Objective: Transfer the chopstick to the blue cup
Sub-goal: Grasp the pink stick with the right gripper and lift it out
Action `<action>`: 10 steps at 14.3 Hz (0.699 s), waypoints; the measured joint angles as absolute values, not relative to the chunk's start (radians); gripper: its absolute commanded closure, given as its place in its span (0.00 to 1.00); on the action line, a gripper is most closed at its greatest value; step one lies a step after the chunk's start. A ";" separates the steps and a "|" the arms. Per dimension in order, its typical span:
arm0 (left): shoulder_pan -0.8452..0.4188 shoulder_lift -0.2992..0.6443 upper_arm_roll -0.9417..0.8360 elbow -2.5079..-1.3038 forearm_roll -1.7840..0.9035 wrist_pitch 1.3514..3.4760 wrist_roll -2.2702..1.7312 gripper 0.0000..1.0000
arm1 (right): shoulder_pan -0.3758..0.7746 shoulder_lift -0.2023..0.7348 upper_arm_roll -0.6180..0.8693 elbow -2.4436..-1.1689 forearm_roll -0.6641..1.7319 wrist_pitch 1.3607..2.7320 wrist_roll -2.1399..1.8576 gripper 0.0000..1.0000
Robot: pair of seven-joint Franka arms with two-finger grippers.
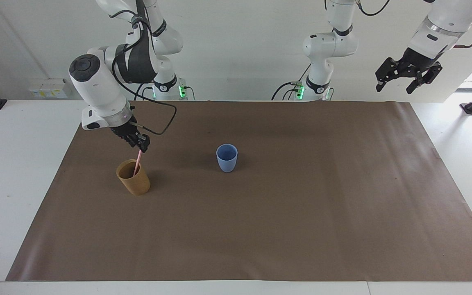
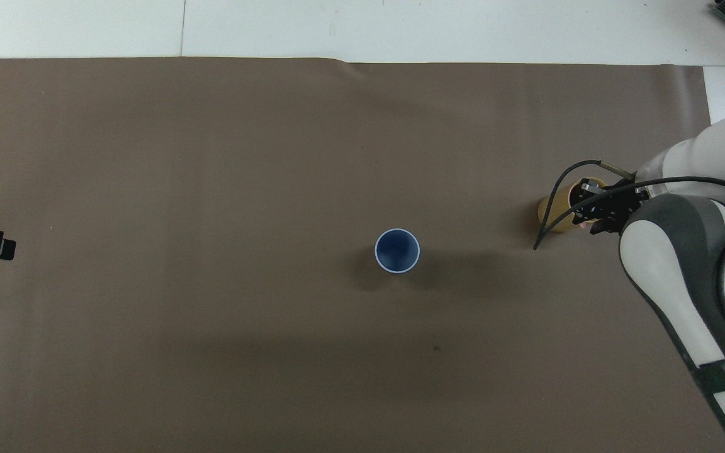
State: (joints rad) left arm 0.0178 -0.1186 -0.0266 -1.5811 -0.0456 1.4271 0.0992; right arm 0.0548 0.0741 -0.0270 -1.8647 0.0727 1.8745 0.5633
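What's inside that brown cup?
A pink chopstick stands in the brown cup, its top in the right pincer. Its lower end and the cup's bottom are hidden.

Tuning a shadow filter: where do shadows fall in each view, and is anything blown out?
Facing view: soft shadow beside the tan cup; bright washout at the frame edge near the left gripper. Overhead view: a dark shadow flanks the blue cup; a broad faint one lies nearer the robots.

You see two glossy white arms with rounded joint housings; the right arm (image 1: 96,88) carries a dark grey band and round grey end cap. Black two-finger grippers, looping black cables, and green lights at the bases.
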 measured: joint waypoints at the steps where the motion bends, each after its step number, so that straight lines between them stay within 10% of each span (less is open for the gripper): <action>1: 0.018 -0.119 -0.027 -1.581 -0.046 1.427 0.099 0.00 | 0.052 0.074 -0.027 -1.864 0.097 1.875 0.584 0.93; 10: 0.018 -0.119 -0.027 -1.581 -0.046 1.427 0.099 0.00 | 0.018 0.073 -0.030 -1.810 0.138 1.814 0.615 1.00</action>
